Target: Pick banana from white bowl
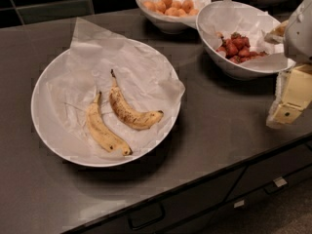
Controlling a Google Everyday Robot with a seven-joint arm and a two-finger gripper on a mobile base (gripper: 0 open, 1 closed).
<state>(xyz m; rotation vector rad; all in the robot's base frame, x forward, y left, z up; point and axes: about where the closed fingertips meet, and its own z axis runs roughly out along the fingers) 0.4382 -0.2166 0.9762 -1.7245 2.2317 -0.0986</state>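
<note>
the gripper (288, 100) hangs well to the right of the bowl (40, 112), out past its rim and over the counter (219, 123), holding nothing. it is spread wide open.

the banana (130, 112) lies inside the bowl, a little right of centre, on crumpled paper (97, 38). its dark stem points to the bowl's far side and its browner end toward the bowl's right rim. a paler banana (103, 130) lies just beside it, nearer the bowl's left and front. the two come close at the stems but look apart along their bodies.

as i judge it, the banana is light and soft. the heavy freckling suggests ripe flesh that would bruise or split under a hard squeeze. the skin looks dull rather than slippery, though the strong curve could let it roll. the best hold seems the thick middle, jaws across its width, coming down from above and kept off the paler banana. the paper may lift with it. the reach toward the bowl is not yet made.
</note>
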